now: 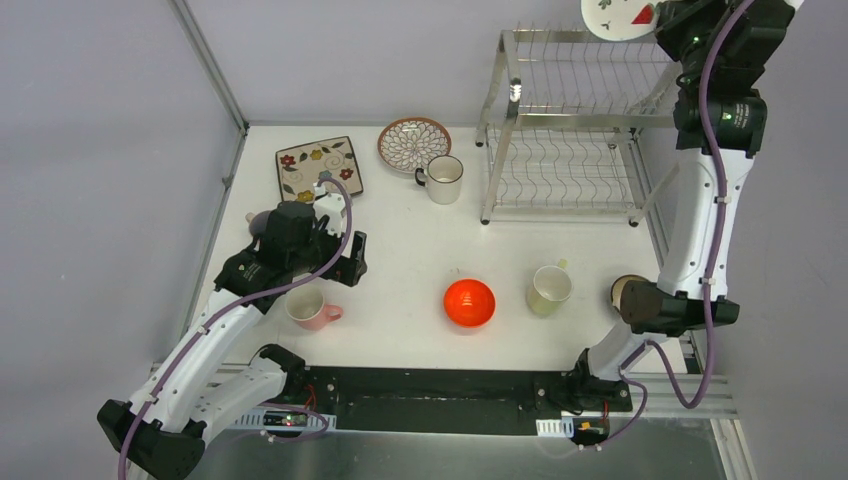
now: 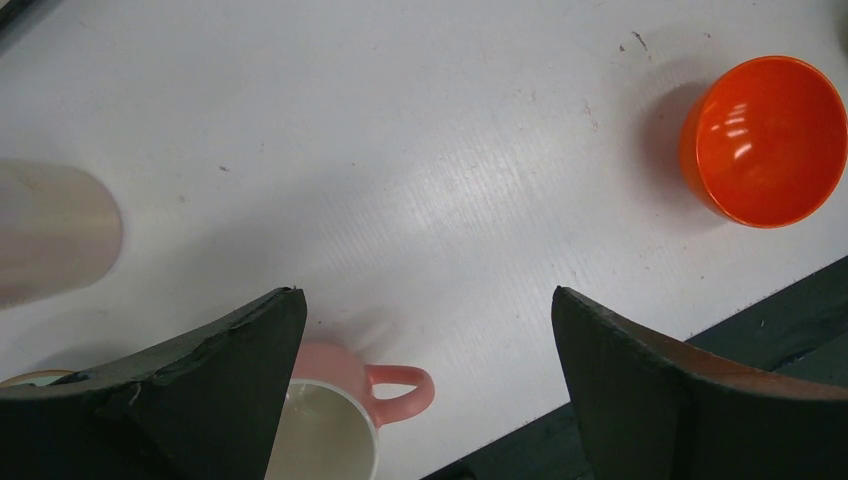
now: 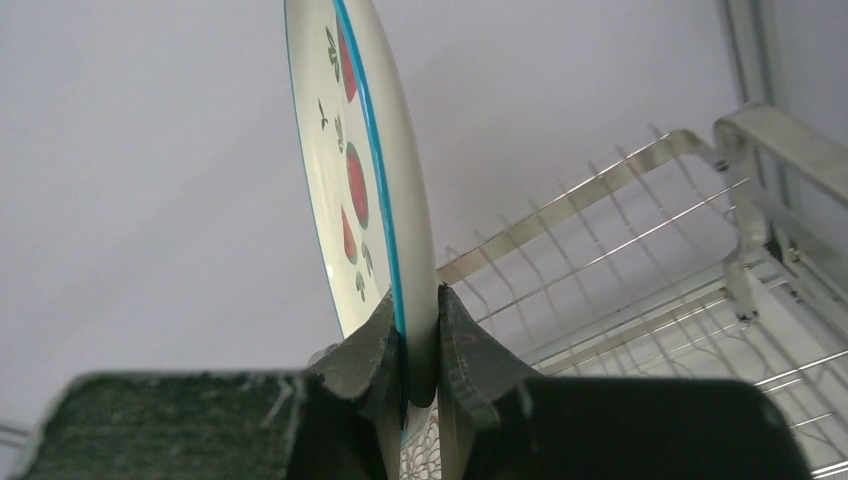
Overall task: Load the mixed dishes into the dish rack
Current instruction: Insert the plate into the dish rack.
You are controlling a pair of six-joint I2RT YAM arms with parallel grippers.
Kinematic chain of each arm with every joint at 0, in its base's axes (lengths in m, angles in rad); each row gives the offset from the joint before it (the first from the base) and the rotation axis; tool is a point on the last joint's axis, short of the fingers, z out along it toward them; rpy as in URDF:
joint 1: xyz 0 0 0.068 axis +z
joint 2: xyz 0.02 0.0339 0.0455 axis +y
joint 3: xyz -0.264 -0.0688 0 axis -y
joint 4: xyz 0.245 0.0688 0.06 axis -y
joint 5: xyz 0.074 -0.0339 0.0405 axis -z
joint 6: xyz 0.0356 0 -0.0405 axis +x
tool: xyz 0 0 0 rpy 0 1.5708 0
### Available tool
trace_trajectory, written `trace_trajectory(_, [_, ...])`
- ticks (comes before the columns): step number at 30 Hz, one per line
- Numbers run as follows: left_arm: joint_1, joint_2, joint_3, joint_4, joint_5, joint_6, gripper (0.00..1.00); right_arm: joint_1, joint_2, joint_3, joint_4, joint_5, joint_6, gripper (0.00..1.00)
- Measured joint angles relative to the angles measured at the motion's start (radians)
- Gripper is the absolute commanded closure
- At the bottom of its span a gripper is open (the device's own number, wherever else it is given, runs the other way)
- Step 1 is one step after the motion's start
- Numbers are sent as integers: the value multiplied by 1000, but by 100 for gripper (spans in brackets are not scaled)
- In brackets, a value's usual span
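Note:
My right gripper (image 1: 662, 22) is shut on the rim of the strawberry white plate (image 1: 620, 16) and holds it on edge, high above the top shelf of the silver wire dish rack (image 1: 570, 130). In the right wrist view the plate (image 3: 360, 150) stands upright between the pads of the gripper (image 3: 415, 300), with the rack (image 3: 640, 250) behind it. My left gripper (image 1: 350, 262) is open and empty just above the pink cup (image 1: 308, 308). In the left wrist view the gripper (image 2: 425, 300) is apart from the pink cup (image 2: 330, 425), which is partly hidden by the left finger.
On the table are a floral rectangular plate (image 1: 318, 167), a brown-petal round plate (image 1: 413, 143), a white cup (image 1: 443, 179), a red-orange bowl (image 1: 469, 302) (image 2: 765, 140), a yellow cup (image 1: 549, 289) and a dark brown bowl (image 1: 625, 295) behind the right arm's elbow. A pale dish (image 1: 255, 222) lies under the left arm.

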Motion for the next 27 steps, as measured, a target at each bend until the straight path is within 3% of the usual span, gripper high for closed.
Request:
trace_trajectory(7, [0, 0, 0, 0, 0, 1, 2, -77, 6, -12, 5, 10, -87, 100])
trace_trajectory(27, [0, 0, 0, 0, -1, 1, 2, -103, 19, -127, 133, 54, -633, 100])
